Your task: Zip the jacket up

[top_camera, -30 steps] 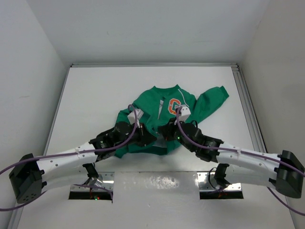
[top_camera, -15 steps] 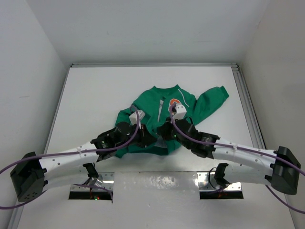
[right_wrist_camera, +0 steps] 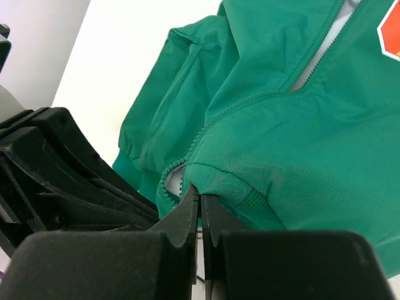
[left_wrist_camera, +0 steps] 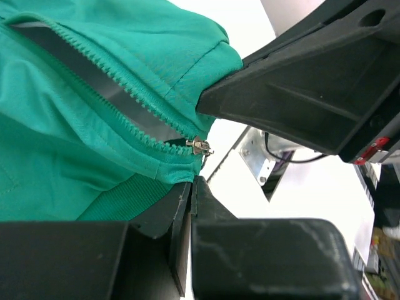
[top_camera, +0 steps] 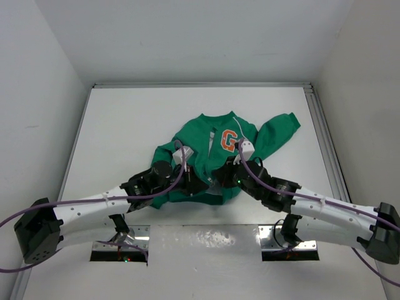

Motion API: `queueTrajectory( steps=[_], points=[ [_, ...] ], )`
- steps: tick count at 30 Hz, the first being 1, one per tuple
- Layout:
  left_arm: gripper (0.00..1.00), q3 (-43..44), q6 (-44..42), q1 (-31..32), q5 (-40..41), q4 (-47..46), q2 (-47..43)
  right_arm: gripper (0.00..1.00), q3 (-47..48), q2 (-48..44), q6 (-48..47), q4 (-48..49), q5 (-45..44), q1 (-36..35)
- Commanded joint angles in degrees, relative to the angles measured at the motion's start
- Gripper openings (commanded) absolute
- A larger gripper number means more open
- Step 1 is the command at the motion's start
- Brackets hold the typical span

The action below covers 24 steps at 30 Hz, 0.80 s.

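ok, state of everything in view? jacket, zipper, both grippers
jacket: lying front up on the table, hem bunched between the grippers.
zipper: open along the length that shows.
slider: at the bottom end, by the hem.
left gripper: shut, pinching the hem just below the slider.
right gripper: shut, pinching hem fabric beside the zipper.

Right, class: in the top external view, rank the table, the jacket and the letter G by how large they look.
Largest to smallest:
1. table
2. jacket
3. letter G
None of these is close; the order is plain.
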<state>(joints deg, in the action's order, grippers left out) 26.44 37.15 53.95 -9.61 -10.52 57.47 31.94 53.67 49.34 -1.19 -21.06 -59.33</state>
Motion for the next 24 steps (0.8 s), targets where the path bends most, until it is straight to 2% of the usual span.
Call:
queueTrajectory(
  steps=[1,4,6,7,8,10,11,13,14,18,21,23,24],
  points=[
    [0.00,-0.33,-1.46,0.98,-5.42,-1.78,1.94,0.00,1.89,0.20,1.19,1.72,-1.00,0.53],
    [0.00,-0.51,-1.90,1.15,-5.86,-2.48,2.56,0.00,2.16,1.08,1.37,1.72,-0.04,0.53],
    [0.00,-0.77,-1.64,1.15,-5.78,-2.92,2.73,0.07,2.25,1.09,1.90,0.50,-0.47,0.62],
    [0.00,-0.51,-1.81,1.15,-5.77,-2.75,2.82,0.15,2.16,0.91,1.99,-0.21,-1.00,0.53],
    [0.00,-0.33,-2.25,1.15,-6.12,-2.49,2.73,0.31,1.81,0.13,1.81,-0.48,-0.91,0.62],
    [0.00,-0.68,-2.17,1.15,-6.13,-2.48,2.64,0.43,1.54,-0.93,1.90,-2.23,-1.26,0.53],
    [0.00,-0.86,-1.64,1.15,-6.56,-2.83,2.64,0.53,1.19,-2.50,1.99,-3.11,-1.09,0.62],
    [0.00,-1.04,-1.20,1.15,-7.09,-3.19,2.64,0.62,0.14,-4.70,2.51,-5.04,-0.48,0.44],
    [0.00,-1.12,-1.20,1.15,-7.18,-3.10,2.64,0.70,-0.30,-6.72,2.95,-5.75,0.92,0.53],
    [0.00,-2.00,-0.32,1.15,-7.53,-4.77,2.99,0.78,-1.01,-10.33,4.18,-10.92,5.83,0.44],
    [0.00,-0.95,-0.76,1.15,-8.32,-3.80,3.44,0.78,-2.23,-13.75,5.50,-11.47,9.35,0.53],
    [0.00,-1.30,-0.67,1.15,-7.98,-3.80,3.09,0.73,-3.29,-15.08,6.38,-11.55,11.73,0.44],
    [0.00,-1.30,-0.58,1.07,-7.89,-3.63,3.00,0.65,-3.64,-15.69,7.60,-11.47,14.35,0.44]
  ],
)
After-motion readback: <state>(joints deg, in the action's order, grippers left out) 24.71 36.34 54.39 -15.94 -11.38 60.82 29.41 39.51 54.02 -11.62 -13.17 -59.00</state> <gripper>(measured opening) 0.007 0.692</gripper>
